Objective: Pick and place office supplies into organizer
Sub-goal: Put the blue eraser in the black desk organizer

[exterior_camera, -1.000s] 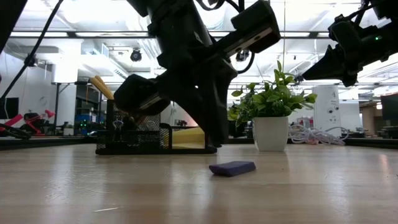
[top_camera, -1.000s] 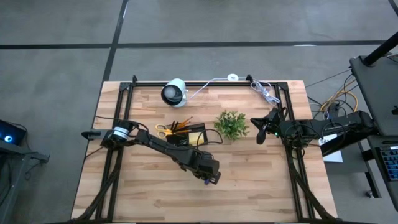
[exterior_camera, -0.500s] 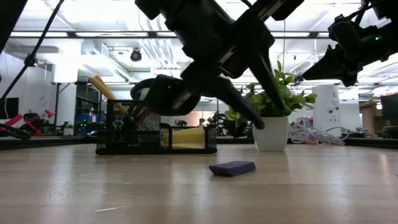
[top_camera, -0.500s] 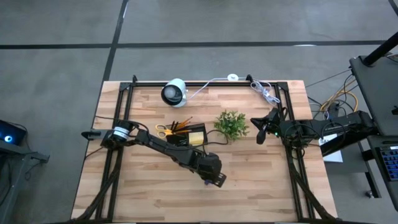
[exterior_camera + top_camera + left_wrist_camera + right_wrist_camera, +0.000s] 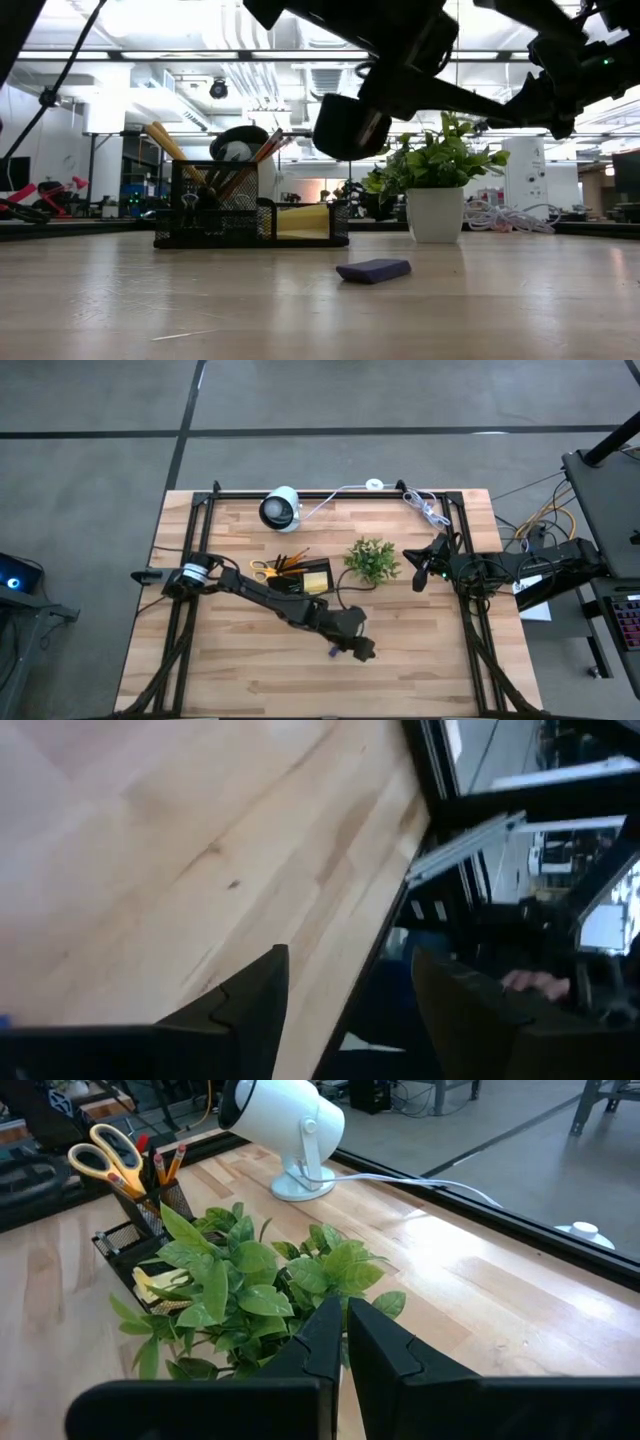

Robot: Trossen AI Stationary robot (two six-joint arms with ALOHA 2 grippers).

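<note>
Your left gripper (image 5: 366, 652) hung jaws wide, empty, above the small blue flat piece (image 5: 374, 271); right gripper (image 5: 418, 580) jaws closed, empty.

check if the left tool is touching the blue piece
Apart. The low view shows the left tool raised well above the blue piece, which lies alone on the table.

Green potted plant (image 5: 372, 560) stood centre of high view, on wooden table (image 5: 240, 670). White round lamp (image 5: 281, 508) sat upper left of plant, white cable (image 5: 340, 491) trailing right toward coiled cord (image 5: 425, 508) at upper right.
</note>
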